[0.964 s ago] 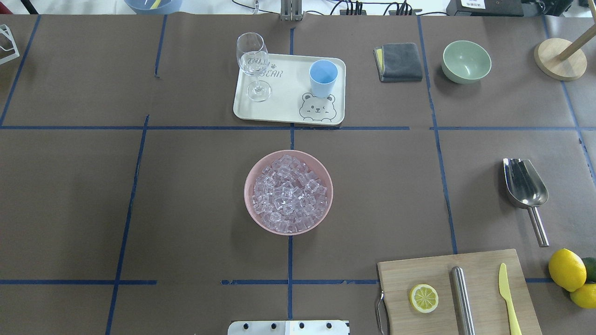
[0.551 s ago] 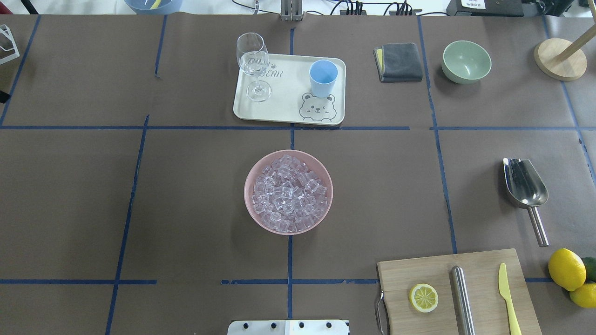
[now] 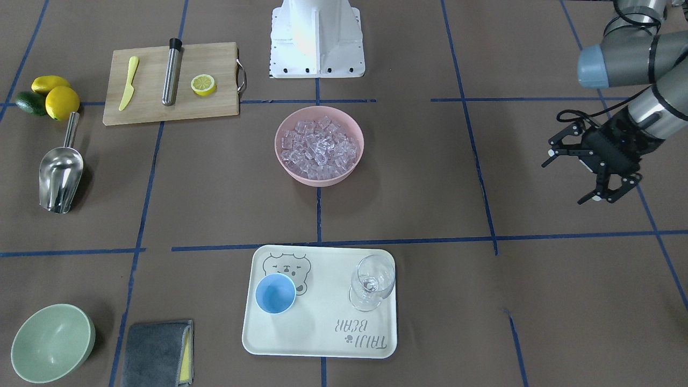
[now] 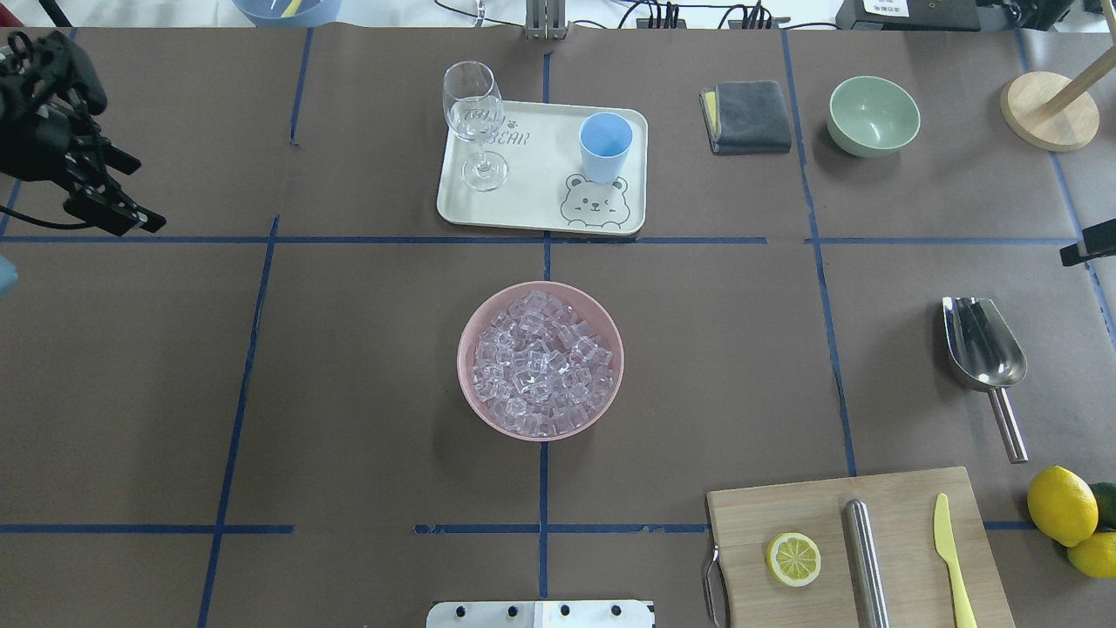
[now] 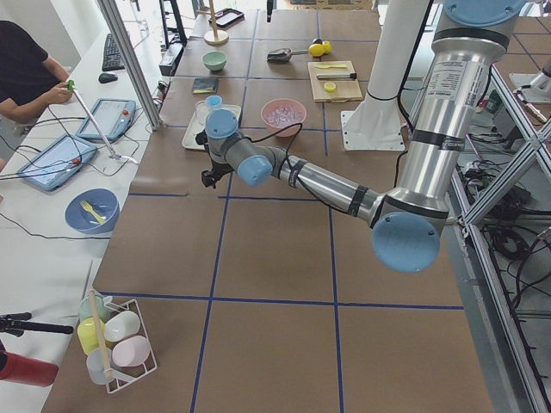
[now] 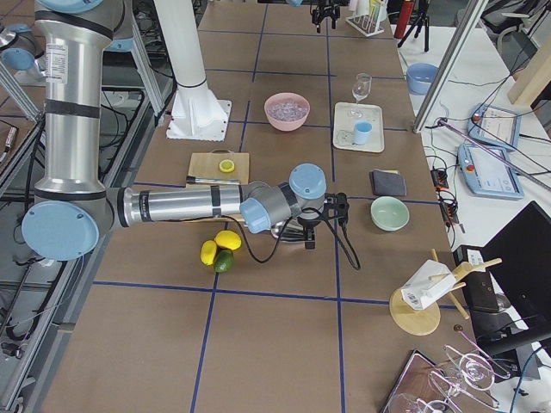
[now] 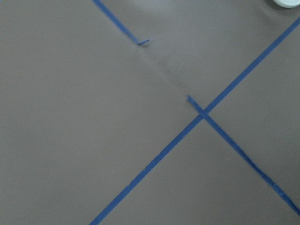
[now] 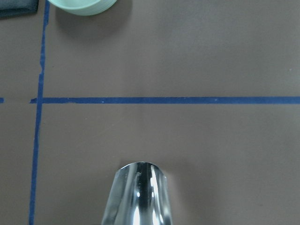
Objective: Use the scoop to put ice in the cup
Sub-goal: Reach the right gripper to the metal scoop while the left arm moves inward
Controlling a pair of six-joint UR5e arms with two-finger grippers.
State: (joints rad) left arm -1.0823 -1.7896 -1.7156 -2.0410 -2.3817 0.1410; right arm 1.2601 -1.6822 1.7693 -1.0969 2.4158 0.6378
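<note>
The ice [image 4: 540,362] fills a pink bowl [image 4: 468,330] at mid-table. On the cream tray [image 4: 532,205] behind it stands the light-blue cup [image 4: 605,144], upright and empty [image 3: 275,293]. The steel scoop [image 4: 981,344] lies flat at the table's right side with its handle toward the robot. Its mouth fills the bottom of the right wrist view [image 8: 138,197]. Only a black sliver of my right gripper [image 4: 1085,253] shows at the overhead edge, just beyond the scoop; it is open. My left gripper [image 3: 565,180] hovers open and empty far to the left [image 4: 148,196].
A wine glass [image 4: 475,122] shares the tray. A cutting board [image 4: 785,506] carries a lemon half [image 4: 793,559], a steel cylinder [image 4: 865,558] and a yellow knife [image 4: 950,558]. Lemons [image 4: 1061,504] lie by the scoop's handle. Far right stand a green bowl [image 4: 873,115] and a grey cloth [image 4: 746,115].
My left gripper has come into the overhead view from the left edge. A tip of my right gripper has appeared at the right edge. The objects have not moved.
</note>
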